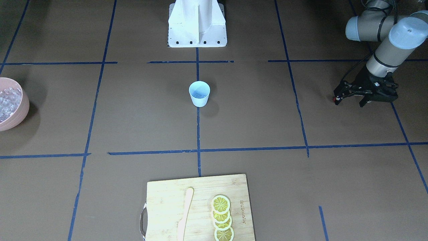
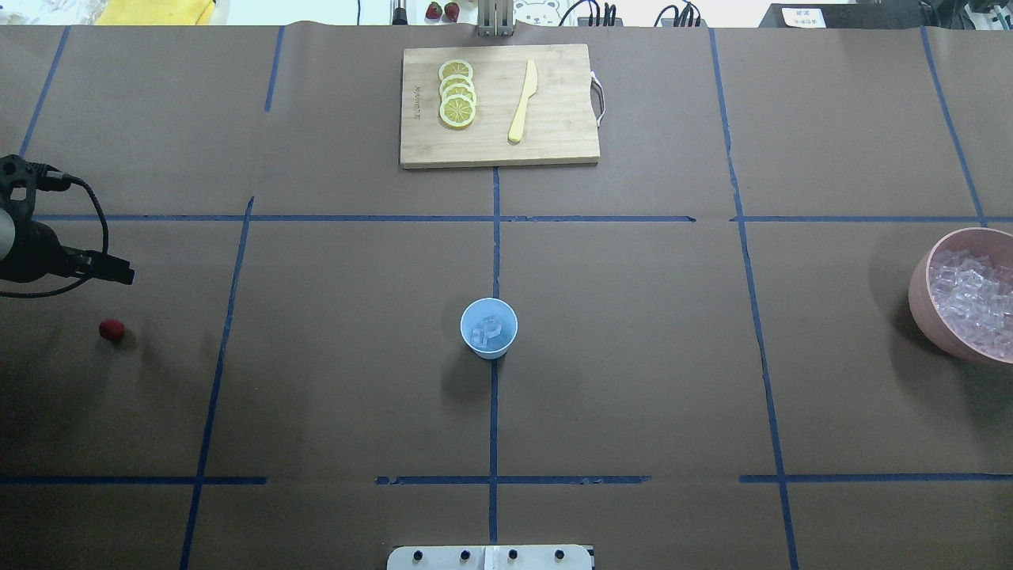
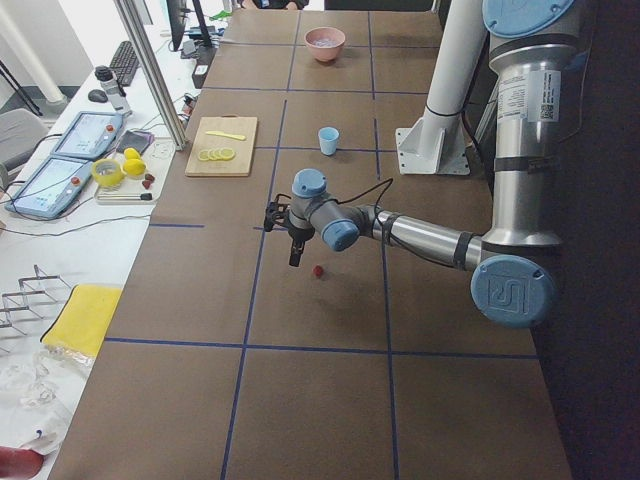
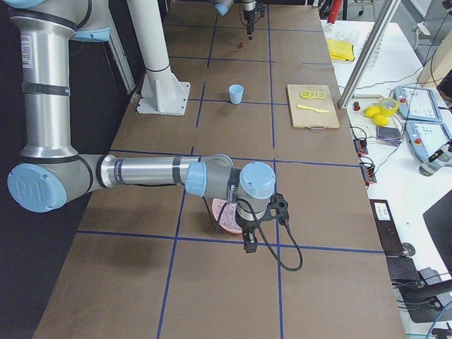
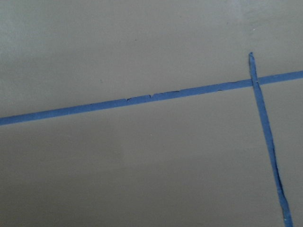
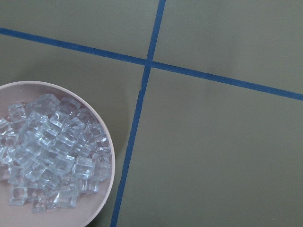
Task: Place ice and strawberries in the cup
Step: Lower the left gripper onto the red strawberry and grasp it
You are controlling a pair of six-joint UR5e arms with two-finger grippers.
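The pale blue cup (image 2: 489, 328) stands upright at the table's middle with a few clear ice cubes (image 2: 486, 332) inside. More ice (image 6: 47, 151) fills the pink bowl (image 2: 922, 297) at the right. One red strawberry (image 2: 111, 329) lies on the table at the far left. My left gripper (image 1: 350, 100) hangs open and empty above the table, just beyond the strawberry and not touching it. My right gripper (image 4: 248, 240) hovers by the pink bowl; I cannot tell whether it is open or shut. Neither wrist view shows fingers.
A wooden cutting board (image 2: 554, 142) with several lemon slices (image 2: 457, 93) and a yellow knife (image 2: 522, 101) lies at the far edge. The white robot base (image 1: 197, 23) stands at the near edge. Blue tape lines cross the brown table.
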